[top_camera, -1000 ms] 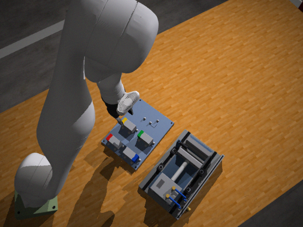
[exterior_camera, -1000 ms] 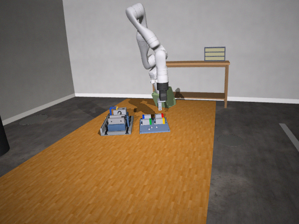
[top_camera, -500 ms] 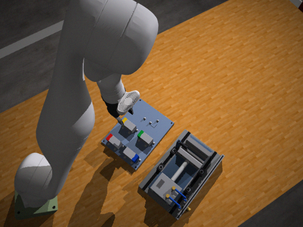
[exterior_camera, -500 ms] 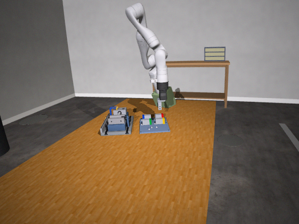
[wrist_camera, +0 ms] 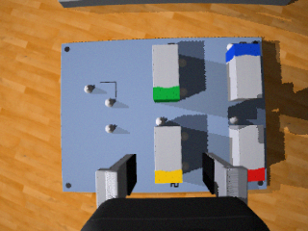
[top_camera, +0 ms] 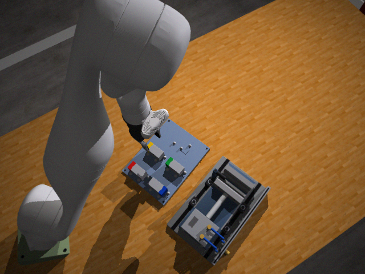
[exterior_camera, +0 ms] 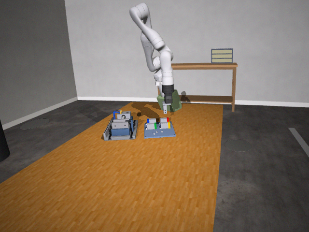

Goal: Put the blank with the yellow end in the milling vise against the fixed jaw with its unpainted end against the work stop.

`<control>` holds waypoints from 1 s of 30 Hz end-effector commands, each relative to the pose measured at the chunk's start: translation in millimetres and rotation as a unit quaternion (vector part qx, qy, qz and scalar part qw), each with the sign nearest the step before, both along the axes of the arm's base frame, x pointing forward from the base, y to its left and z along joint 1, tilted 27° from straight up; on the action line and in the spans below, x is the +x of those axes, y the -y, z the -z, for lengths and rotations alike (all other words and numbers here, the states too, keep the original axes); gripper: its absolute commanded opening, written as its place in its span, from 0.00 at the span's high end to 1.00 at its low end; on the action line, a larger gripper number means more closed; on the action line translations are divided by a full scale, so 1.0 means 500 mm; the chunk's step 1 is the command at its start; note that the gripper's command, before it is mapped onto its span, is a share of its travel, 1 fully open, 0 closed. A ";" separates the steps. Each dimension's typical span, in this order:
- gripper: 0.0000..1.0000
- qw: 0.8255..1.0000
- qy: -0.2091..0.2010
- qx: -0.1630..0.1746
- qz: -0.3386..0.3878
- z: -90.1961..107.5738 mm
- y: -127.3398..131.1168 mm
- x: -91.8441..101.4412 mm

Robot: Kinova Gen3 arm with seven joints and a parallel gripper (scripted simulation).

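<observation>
Open gripper hangs above the yellow-ended blank

The gripper has its two fingers spread wide apart, with nothing held between them. In the wrist view the blank with the yellow end appears between and beyond the fingertips, its painted end toward the gripper body. The exterior view shows what the wrist view cannot settle: the fingers hang above the blanks, with open air beneath them. The top view hides part of the gripper behind the wrist of the arm.

Below the gripper lies the blue plate, which carries all four blanks. In the wrist view, the green-ended blank lies beyond the yellow-ended one, its paint facing back toward the gripper. The red-ended blank is off to the right finger's side of that picture, and the blue-ended blank is farther out beyond it, painted end away.

The top and exterior views show the milling vise beside the plate, well apart from the gripper; the wrist view catches only a grey edge of it. Blue hoses stand on the vise's far end from the gripper in the top view.

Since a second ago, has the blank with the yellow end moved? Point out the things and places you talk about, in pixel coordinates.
No. In the top view, the yellow-ended blank (top_camera: 155, 152) (exterior_camera: 164, 125) (wrist_camera: 167, 148) sits at the same spot on the blue plate (top_camera: 194, 138) (exterior_camera: 159, 135) (wrist_camera: 77, 154).
</observation>
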State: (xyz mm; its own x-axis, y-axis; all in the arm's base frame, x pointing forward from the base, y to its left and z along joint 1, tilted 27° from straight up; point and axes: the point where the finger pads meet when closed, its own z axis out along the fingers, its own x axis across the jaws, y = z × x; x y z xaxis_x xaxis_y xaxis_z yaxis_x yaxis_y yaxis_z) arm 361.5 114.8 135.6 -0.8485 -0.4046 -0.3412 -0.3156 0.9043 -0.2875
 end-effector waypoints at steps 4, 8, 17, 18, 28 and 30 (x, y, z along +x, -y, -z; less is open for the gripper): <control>0.00 1.000 0.001 0.001 0.000 0.006 0.000 0.004; 0.00 1.000 0.001 0.001 0.000 0.020 0.002 0.011; 0.00 1.000 0.001 0.001 0.000 0.052 0.007 0.026; 0.00 1.000 0.001 0.001 0.000 0.052 0.007 0.026; 0.00 1.000 0.002 0.002 0.000 0.094 0.013 0.048; 0.00 1.000 0.002 0.002 0.000 0.105 0.015 0.052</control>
State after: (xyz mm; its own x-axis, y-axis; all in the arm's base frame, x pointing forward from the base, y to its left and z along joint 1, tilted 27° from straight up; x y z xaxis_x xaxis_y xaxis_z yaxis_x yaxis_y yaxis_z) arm 388.8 110.7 93.7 -0.8427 -0.3991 -0.3614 -0.3120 0.9090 -0.2765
